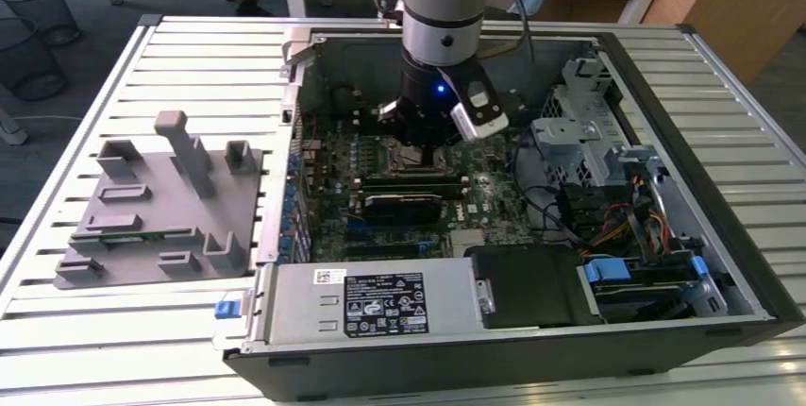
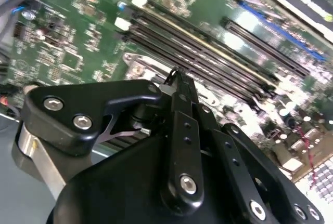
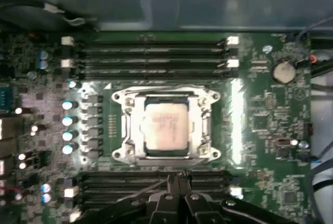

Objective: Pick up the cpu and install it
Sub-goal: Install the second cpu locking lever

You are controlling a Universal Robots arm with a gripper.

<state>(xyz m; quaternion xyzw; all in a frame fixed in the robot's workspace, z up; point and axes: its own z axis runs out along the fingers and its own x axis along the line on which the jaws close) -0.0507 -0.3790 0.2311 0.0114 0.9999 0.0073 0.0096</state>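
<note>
Gripper (image 3: 177,182) hangs just above the motherboard (image 3: 260,125), fingers pressed together and holding nothing. Sweeping left to right in the first wrist view: capacitors line up, then the socket frame (image 3: 127,130) with the cpu (image 3: 165,132) already seated inside it, so the placing looks done; whether the frame is latched, I cannot tell. Memory slots (image 3: 156,52) flank the socket closely. In the exterior view, the grey fixture (image 1: 164,208) sits on the counter (image 1: 75,321) beside the computer case (image 1: 743,264), whose walls hem the arm in.
</note>
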